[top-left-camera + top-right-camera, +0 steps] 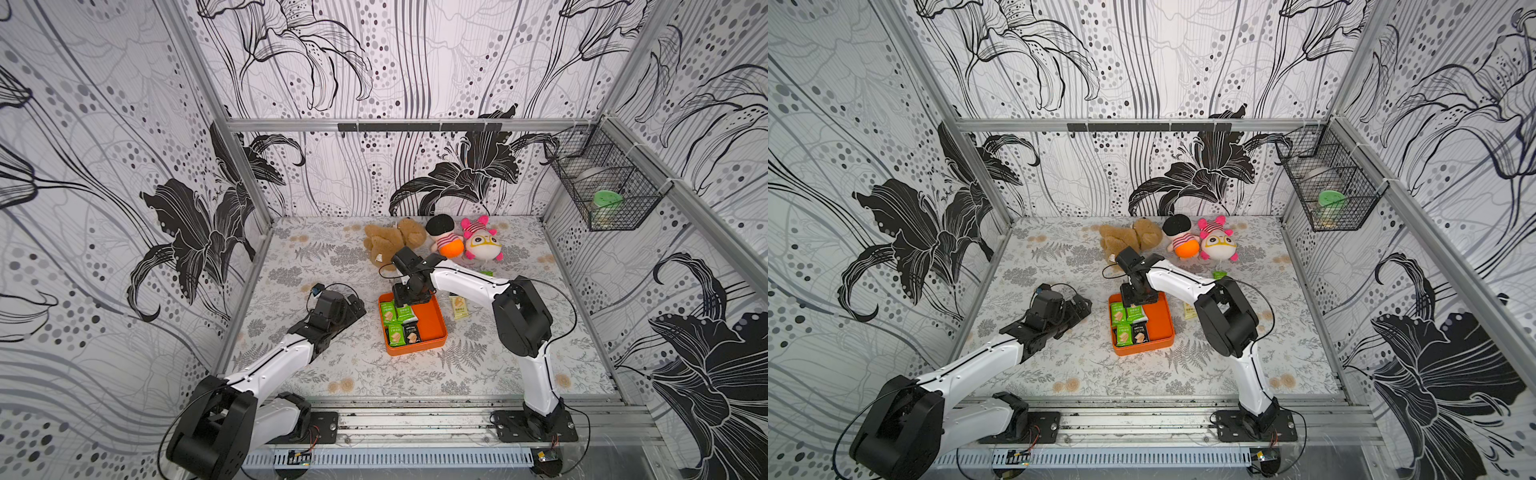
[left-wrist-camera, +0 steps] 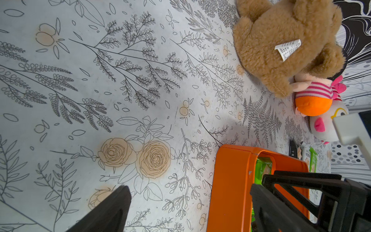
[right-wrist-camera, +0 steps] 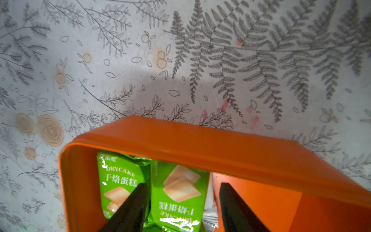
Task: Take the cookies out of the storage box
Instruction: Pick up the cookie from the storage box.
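The orange storage box (image 1: 434,328) lies mid-table, seen in both top views, with several cookies (image 1: 397,332) lined along its left side: green and black packets. My right gripper (image 1: 409,301) hangs over the box's far end. In the right wrist view it (image 3: 183,185) is open, its fingers either side of a green packet (image 3: 180,211), with a gap at one finger. A second green packet (image 3: 118,180) lies beside it. My left gripper (image 1: 355,305) is open wide and empty, just left of the box (image 2: 230,180).
A cream packet (image 1: 458,306) and a green packet (image 1: 485,273) lie on the table right of the box. A brown plush bear (image 1: 392,241) and two small plush toys (image 1: 465,243) sit behind it. A black wire basket (image 1: 606,187) hangs on the right wall.
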`<state>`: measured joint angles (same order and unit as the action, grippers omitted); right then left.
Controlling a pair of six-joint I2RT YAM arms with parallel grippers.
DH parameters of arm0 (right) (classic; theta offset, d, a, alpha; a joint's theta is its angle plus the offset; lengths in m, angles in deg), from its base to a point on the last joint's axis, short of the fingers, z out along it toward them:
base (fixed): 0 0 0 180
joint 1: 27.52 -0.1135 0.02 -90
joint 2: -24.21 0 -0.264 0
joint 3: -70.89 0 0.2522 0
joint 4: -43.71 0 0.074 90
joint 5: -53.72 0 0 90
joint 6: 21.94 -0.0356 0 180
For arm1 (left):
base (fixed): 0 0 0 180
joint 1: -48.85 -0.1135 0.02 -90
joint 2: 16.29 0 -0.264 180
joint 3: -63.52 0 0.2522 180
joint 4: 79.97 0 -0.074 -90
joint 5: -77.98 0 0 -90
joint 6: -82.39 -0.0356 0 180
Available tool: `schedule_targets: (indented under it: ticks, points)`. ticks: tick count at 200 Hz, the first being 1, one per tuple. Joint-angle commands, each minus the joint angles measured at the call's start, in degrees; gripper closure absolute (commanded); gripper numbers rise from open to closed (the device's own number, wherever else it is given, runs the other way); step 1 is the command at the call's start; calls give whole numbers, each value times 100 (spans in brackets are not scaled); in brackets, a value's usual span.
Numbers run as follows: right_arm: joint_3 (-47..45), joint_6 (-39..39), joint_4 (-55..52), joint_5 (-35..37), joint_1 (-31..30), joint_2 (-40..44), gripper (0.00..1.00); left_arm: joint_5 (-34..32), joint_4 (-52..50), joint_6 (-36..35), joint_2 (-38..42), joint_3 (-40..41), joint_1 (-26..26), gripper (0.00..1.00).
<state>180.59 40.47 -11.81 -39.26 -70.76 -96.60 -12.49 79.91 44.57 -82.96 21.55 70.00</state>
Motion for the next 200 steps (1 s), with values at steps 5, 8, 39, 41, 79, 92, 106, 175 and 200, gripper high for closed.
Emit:
schedule_targets:
  ticks: [5,8,39,41,79,92,106,175,200]
  points:
    - [224,50,-236,126,-76,-173,38,-102,-8,7,93,52,-54,3]
    - [241,44,-247,123,-83,-191,38,-104,-7,4,108,52,-56,3]
    - [383,13,-346,173,-114,-361,39,-103,-35,-6,137,60,-71,3]
    - [391,10,-356,179,-114,-368,39,-105,-40,-6,144,65,-77,3]
    - [483,16,-550,343,-114,-509,41,-111,-35,-2,209,138,-110,3]
    - [464,12,-569,377,-123,-506,42,-103,-37,2,221,162,-120,3]
    - [470,12,-591,399,-123,-512,43,-102,-16,15,236,183,-124,3]
    - [510,-17,-610,395,-136,-574,43,-109,-17,38,309,236,-145,3]
    - [460,-1,-541,309,-143,-568,45,-111,-39,61,362,268,-152,3]
